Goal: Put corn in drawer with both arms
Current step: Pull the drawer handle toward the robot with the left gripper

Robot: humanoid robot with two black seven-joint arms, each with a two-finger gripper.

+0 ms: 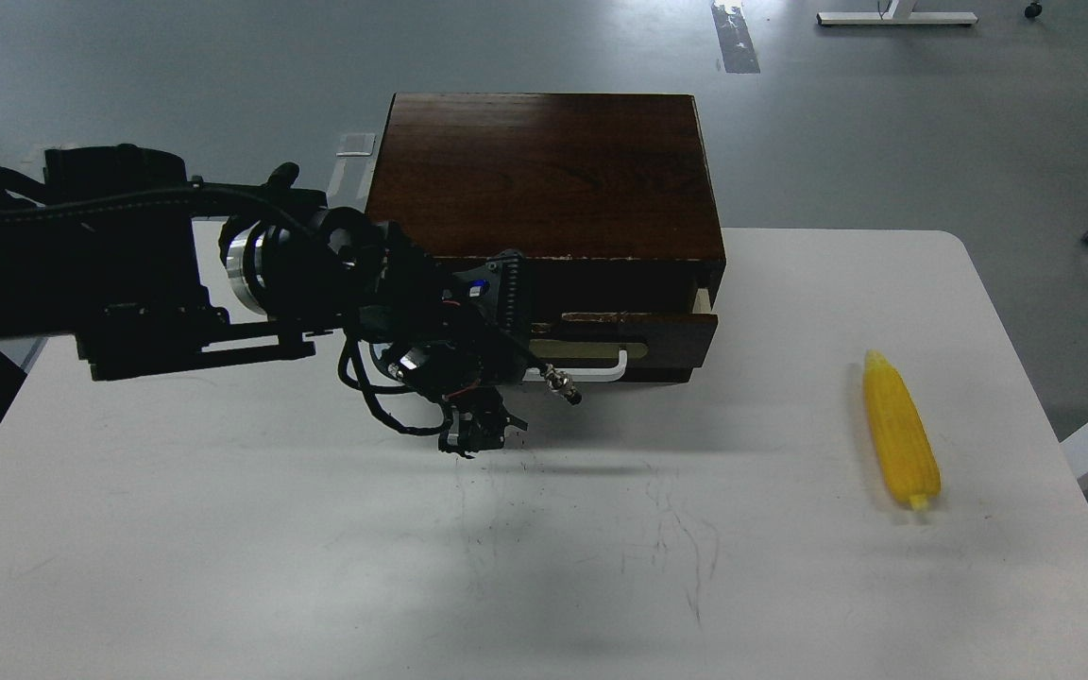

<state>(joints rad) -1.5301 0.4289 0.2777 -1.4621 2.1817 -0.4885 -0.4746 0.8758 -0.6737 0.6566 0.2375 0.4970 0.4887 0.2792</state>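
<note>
The drawer (634,338) is seen slightly open, contents hidden; the corn (901,432) lies well right of the left gripper (478,436), jaws' state indeterminable.

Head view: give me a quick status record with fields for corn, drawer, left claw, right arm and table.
corn: lying flat on the table's right side, untouched, clear of the box
drawer: pulled out only slightly, white handle partly hidden by the arm
box: dark brown wood, at the table's back edge
left claw: low in front of the drawer, fingers too dark to tell apart
right arm: not in view
table: white, scuffed
</note>
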